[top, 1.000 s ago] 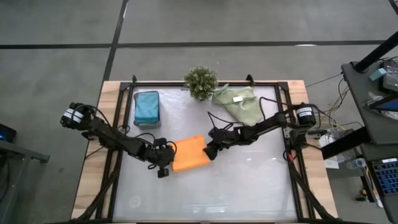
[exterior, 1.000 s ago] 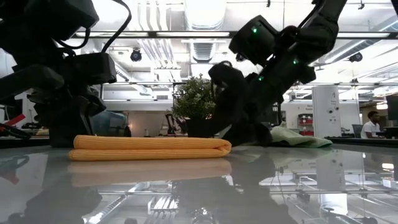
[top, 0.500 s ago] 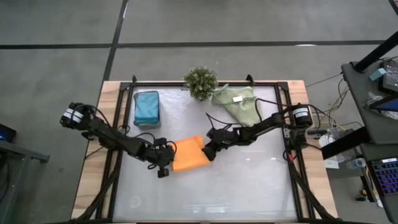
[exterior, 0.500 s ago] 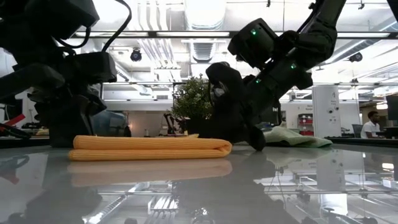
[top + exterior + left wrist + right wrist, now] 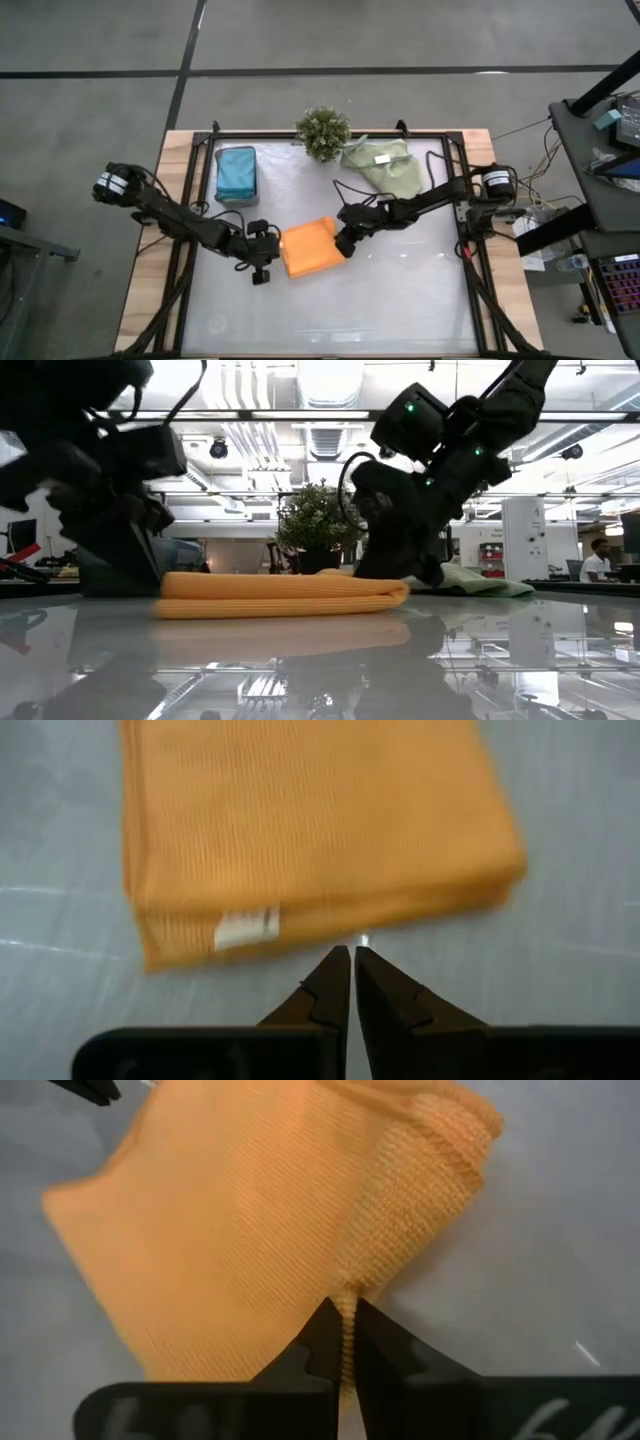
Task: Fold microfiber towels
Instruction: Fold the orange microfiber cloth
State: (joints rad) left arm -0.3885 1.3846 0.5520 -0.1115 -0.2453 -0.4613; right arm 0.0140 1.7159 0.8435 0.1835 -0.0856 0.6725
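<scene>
The orange towel (image 5: 312,248) lies folded in a flat, thick packet near the middle of the high view, and a small white tag (image 5: 246,929) shows on one edge. The right gripper (image 5: 346,243) is at its right edge, and its jaws are closed on a thin fold of the orange cloth. The left gripper (image 5: 266,250) is just beside the left edge, its jaws pressed together and holding nothing. I count one orange towel, one folded teal stack (image 5: 236,172) at upper left, and one crumpled pale green heap (image 5: 385,166) at upper right; how many cloths are in each I cannot tell. One small plant (image 5: 323,131) stands at the top centre.
</scene>
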